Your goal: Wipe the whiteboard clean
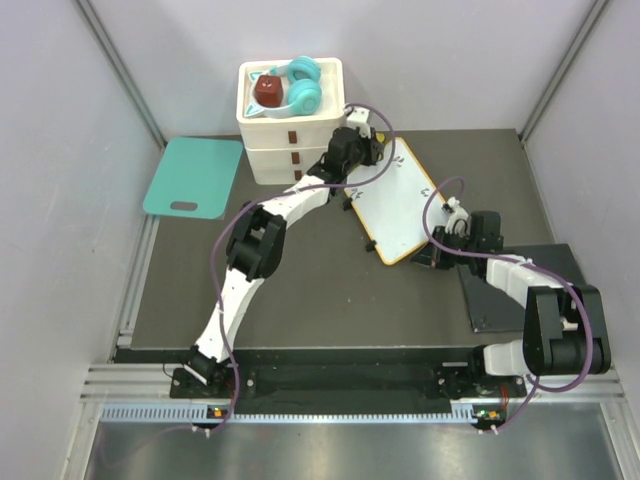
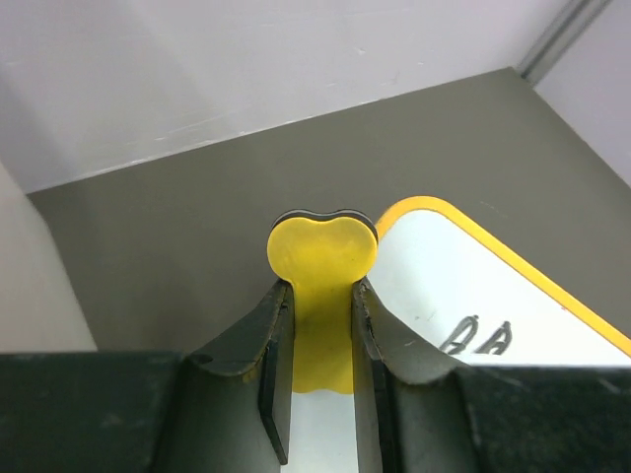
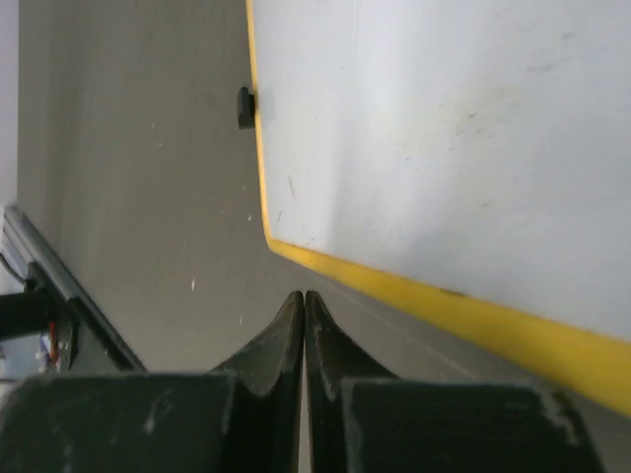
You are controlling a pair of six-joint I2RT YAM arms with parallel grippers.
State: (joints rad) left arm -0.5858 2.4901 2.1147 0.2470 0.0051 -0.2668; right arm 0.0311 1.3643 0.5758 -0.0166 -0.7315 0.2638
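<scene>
The whiteboard (image 1: 400,210) lies tilted mid-table, white with an orange-yellow rim. Black scribbles (image 2: 478,338) remain near its far end. My left gripper (image 1: 385,150) is over the board's far corner, shut on a flat yellow eraser (image 2: 320,254) that sticks out past the fingertips; in the left wrist view the gripper (image 2: 320,296) pinches it over the whiteboard (image 2: 463,286). My right gripper (image 1: 420,262) sits at the board's near right edge. Seen from the right wrist, the gripper (image 3: 304,298) is shut on nothing, just off the yellow rim of the whiteboard (image 3: 444,128).
A teal board with a handle slot (image 1: 195,177) lies at the back left. A white drawer stack (image 1: 290,125) holding teal headphones and a red object stands behind the left gripper. A dark grey pad (image 1: 520,290) lies under the right arm. Walls enclose three sides.
</scene>
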